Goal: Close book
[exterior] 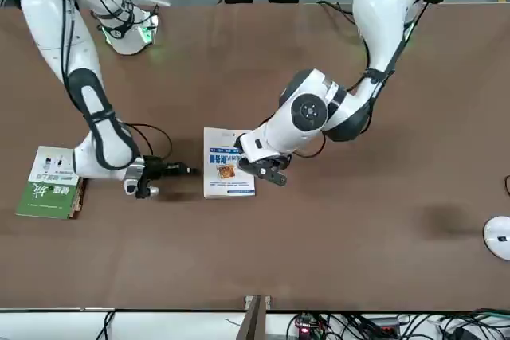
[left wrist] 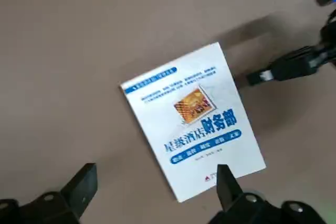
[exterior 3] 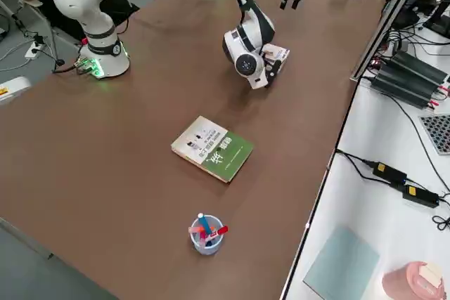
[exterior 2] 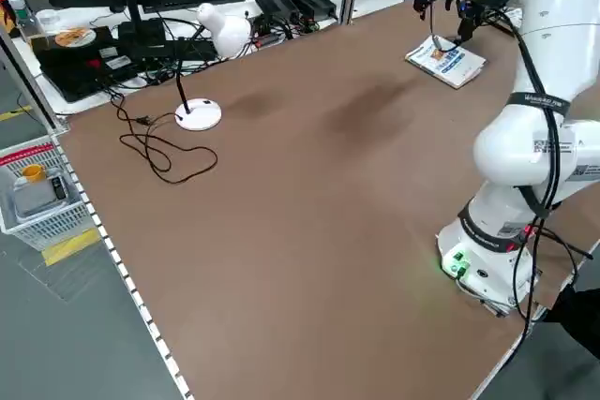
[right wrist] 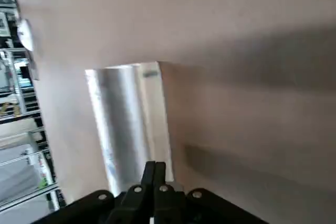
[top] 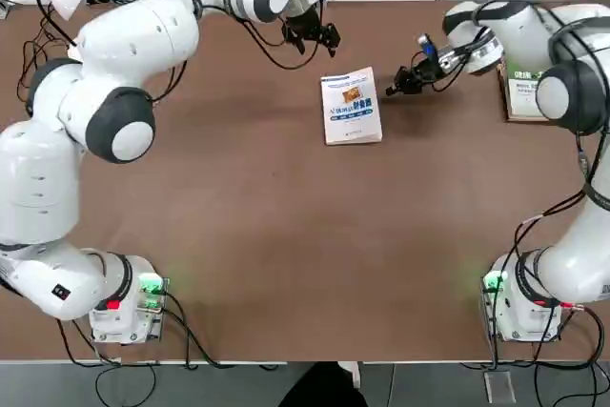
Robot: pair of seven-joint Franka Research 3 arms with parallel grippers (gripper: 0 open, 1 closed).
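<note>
The book (top: 352,106) lies shut and flat on the brown table, white cover up with a small orange picture and blue title text. It also shows as the book (exterior: 227,162) from the front and the book (left wrist: 197,114) under the left wrist. My left gripper (top: 315,37) hangs open above the book's far left corner, its fingers (left wrist: 84,182) spread wide and holding nothing. My right gripper (top: 391,85) is shut and low over the table, pointing at the book's right edge with a small gap. Its fingertips (right wrist: 155,169) are pressed together, empty.
A green-and-white covered book (top: 527,92) lies at the far right, under the right arm. A cup of pens (exterior 3: 206,233) stands near the table's right edge. A white desk lamp (exterior 2: 202,44) and its cable sit at the far left corner.
</note>
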